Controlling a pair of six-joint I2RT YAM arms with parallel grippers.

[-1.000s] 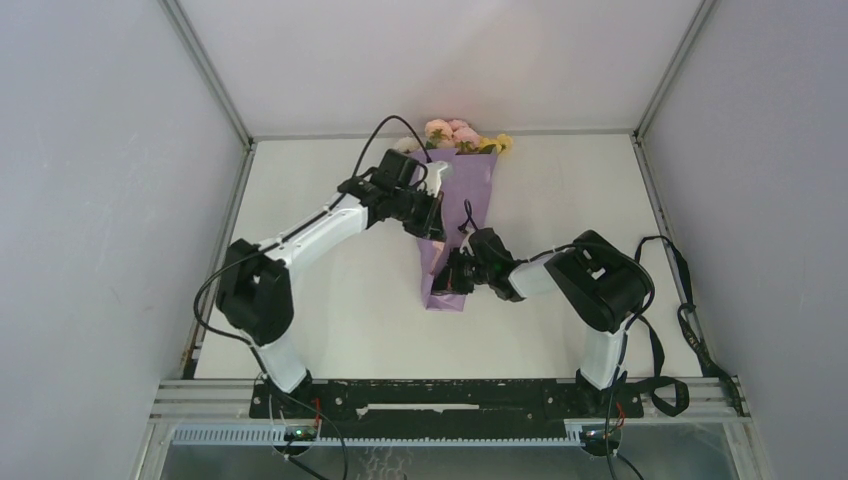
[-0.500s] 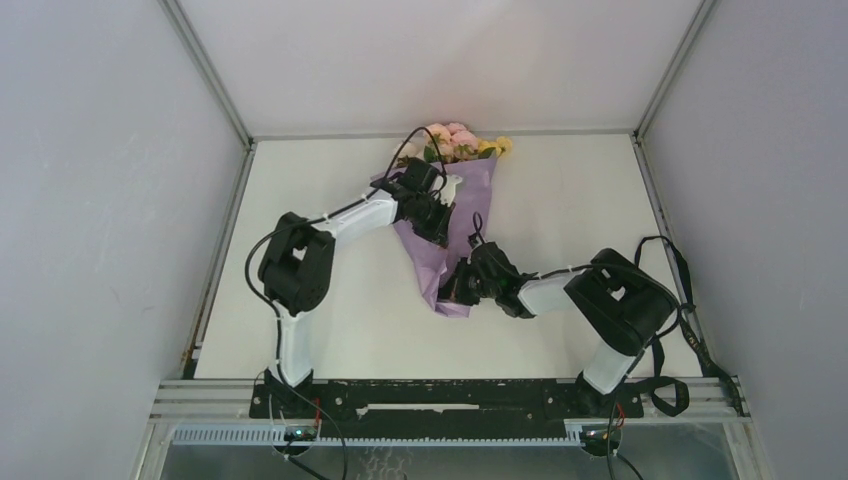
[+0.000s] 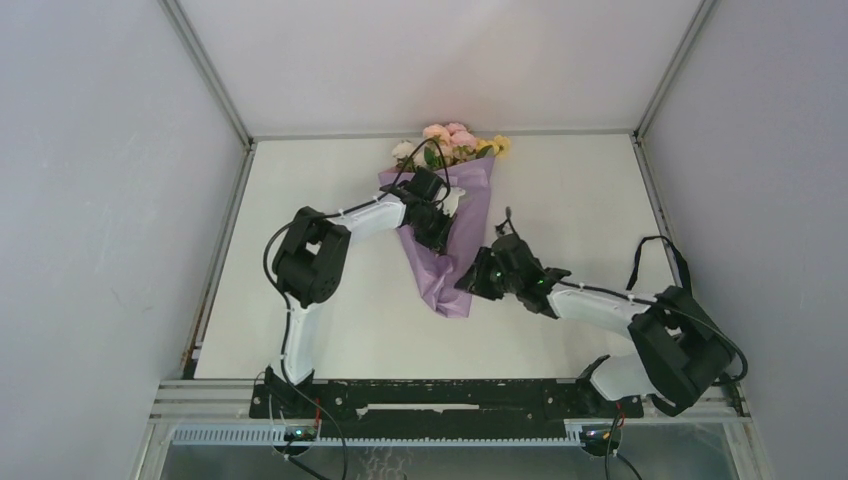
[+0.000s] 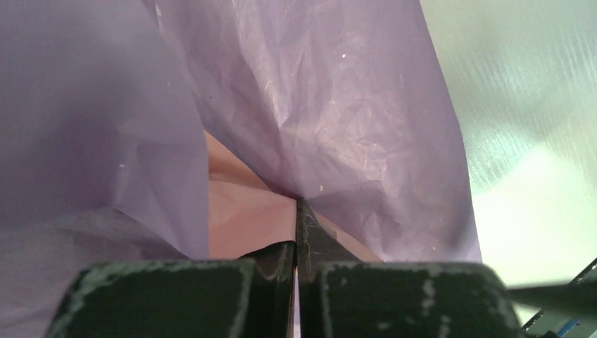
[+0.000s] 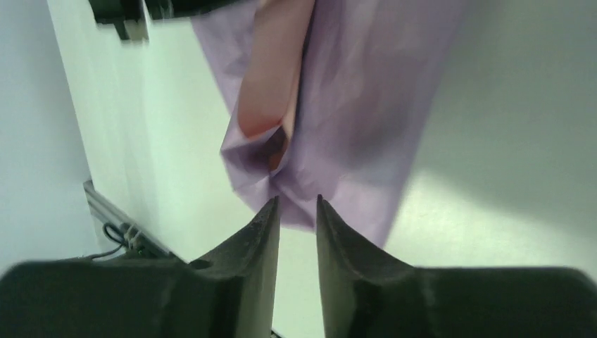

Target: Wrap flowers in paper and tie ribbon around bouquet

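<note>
Pink, yellow and white flowers (image 3: pixel 452 140) at the far edge of the white counter (image 3: pixel 600 200), sticking out of a cone of lilac paper (image 3: pixel 472 205) narrowing toward the near side. Left end effector (image 4: pixel 297 211) clamped shut on a crinkled fold of that paper, mid-cone. Right end effector (image 5: pixel 296 201) slightly parted, gripping nothing, tips just short of the cone's narrow lower end.
</note>
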